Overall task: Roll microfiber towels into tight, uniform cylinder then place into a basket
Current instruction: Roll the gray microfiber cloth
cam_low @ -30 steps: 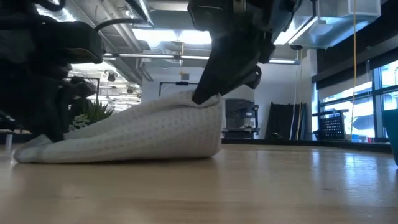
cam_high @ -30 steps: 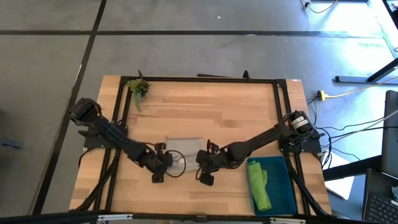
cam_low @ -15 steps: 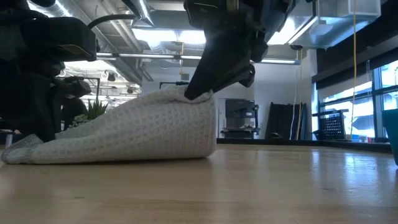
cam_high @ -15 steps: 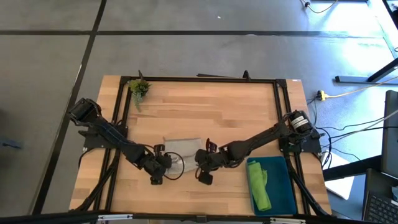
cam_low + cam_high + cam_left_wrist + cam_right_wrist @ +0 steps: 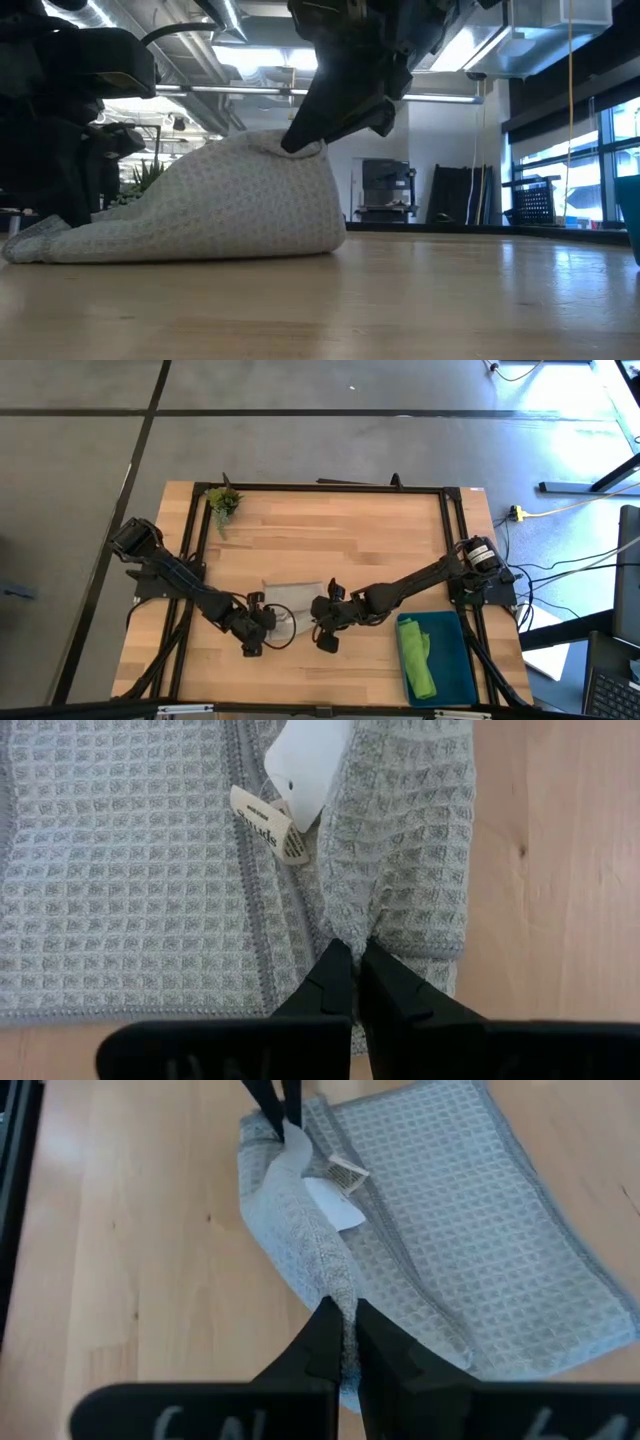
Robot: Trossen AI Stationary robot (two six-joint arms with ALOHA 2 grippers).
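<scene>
Now the roll begins: left gripper (image 5: 350, 952) and right gripper (image 5: 340, 1315) jaws pinch the grey-beige waffle-weave microfiber towel's (image 5: 290, 600) 6 o'clock edge off the desk — next, turn it over toward 12 o'clock, evenly.

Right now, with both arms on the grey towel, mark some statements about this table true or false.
1. The green towel lies in the blue bin. True.
2. The grey towel lies fully flat on the table. False: its near edge is pinched up into a ridge.
3. Both the left pincer and the right pincer are shut on the grey towel. True.
4. The plant sprig sits inside the bin. False: it lies at the table's far left corner.
5. The bin holds two towels. False: only the green one is in it.
</scene>
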